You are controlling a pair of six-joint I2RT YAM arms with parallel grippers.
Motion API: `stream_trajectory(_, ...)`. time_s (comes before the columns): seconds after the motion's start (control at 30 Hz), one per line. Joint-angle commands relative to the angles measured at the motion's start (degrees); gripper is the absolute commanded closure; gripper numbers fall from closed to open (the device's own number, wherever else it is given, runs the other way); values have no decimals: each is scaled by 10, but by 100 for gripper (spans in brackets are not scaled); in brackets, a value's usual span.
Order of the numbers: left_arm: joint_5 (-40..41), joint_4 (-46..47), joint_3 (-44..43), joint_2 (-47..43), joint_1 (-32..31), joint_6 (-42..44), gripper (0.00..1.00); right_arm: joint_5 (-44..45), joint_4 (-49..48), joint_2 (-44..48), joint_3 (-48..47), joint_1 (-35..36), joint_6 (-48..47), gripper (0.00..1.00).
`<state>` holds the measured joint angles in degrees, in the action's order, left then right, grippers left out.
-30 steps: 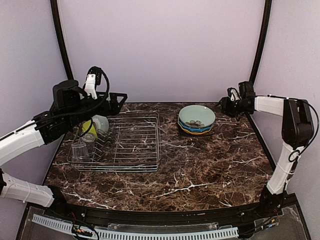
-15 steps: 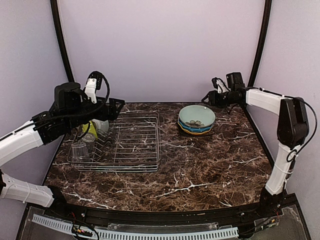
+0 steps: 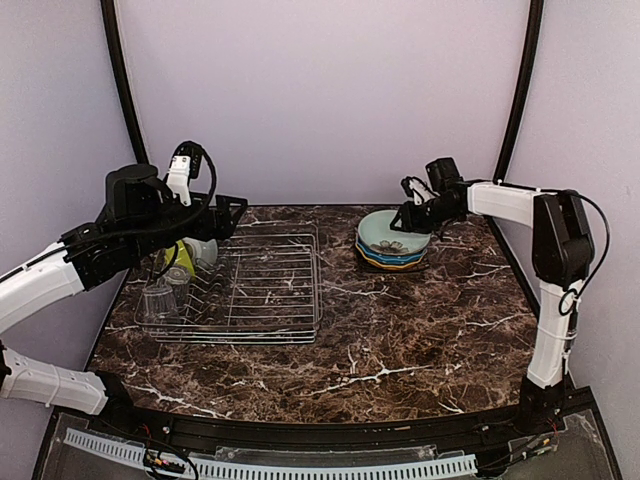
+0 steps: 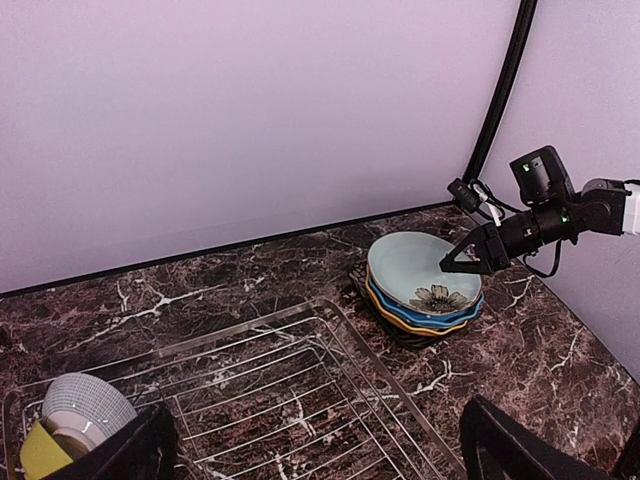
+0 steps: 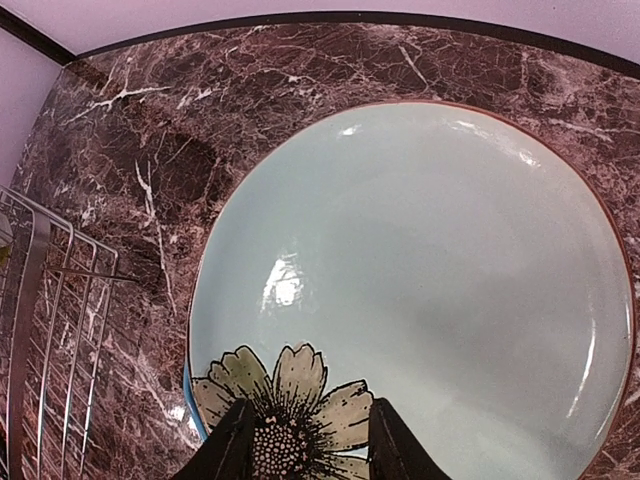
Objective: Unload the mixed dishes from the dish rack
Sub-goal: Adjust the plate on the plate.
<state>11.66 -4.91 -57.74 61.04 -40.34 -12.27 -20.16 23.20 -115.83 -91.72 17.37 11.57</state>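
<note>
Top external view: the dish rack stands on the left half of the dark marble table, and the stack of plates sits well apart from it at the far centre-right. The stack shows most clearly in the left wrist view: pale-green flower plate on top, blue plate and yellow plate beneath it, and black square plate at the bottom on the table. Two clear ribbed glasses stand in the near left part of the rack. A pale-green bowl and a yellow-green bowl sit tilted on edge in the far left corner, touching each other. The rest of the rack holds only bare tines. The left gripper hovers high above the far left part of the rack and the bowls. Its fingers are spread wide and released, with nothing between them. The right gripper reaches in from the far right and hangs low over the flower plate. Its fingers are parted and frame the painted flower on the near part of the plate. Contact with the plate surface cannot be determined, and nothing is grasped.
</note>
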Motion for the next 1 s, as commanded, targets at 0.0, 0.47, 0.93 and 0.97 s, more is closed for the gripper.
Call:
stream_trajectory(0.0,5,-11,5,-11,1,5,1,22,17,-4,-11,7,-15,64)
stream_trajectory(0.47,20,-15,8,-20,1,10,1,12,40,-33,-1,21,-29,68)
stream_trajectory(0.93,50,-29,19,-45,2,29,1,-19,64,-5,50,32,-28,72)
stream_trajectory(0.97,52,-29,19,-47,2,30,1,-19,64,-3,55,32,-27,72)
